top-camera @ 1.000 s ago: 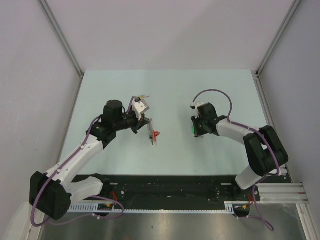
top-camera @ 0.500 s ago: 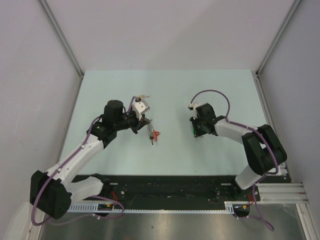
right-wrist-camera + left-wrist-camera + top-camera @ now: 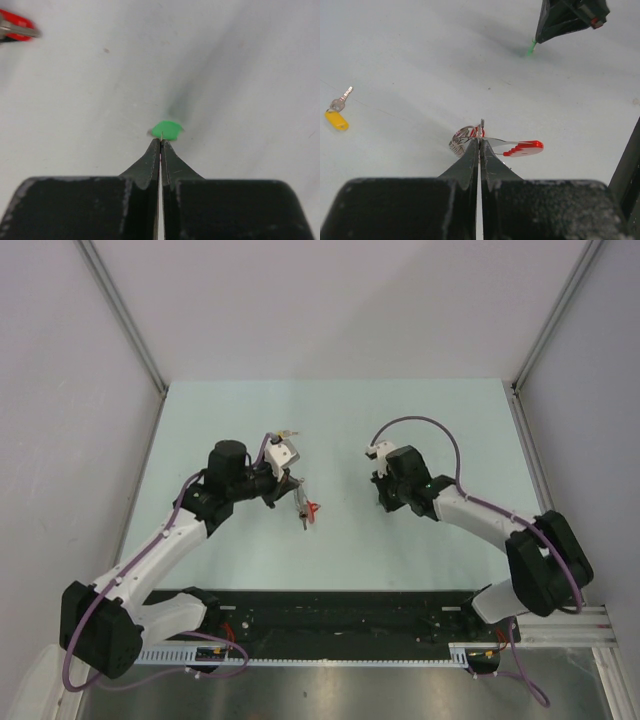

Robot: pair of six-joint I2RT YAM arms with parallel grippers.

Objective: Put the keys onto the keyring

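So the right gripper (image 3: 160, 142) has swung in toward the middle of the counter (image 3: 330, 410) since a second ago; the left gripper (image 3: 480, 141) hasn't budged. Right is pinched tight on the green key (image 3: 166, 130), smooth plastic head poking past the tips. Left is clamped on the keyring (image 3: 465, 136), just left of centre. Risk: the tiny key pivots in that pinch against the springy metal coil. The yellow key (image 3: 336, 118) lies flat.

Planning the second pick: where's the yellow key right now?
In the left wrist view, the yellow key lies on the table at the picture's left edge, apart from the keyring pinched in the left gripper.
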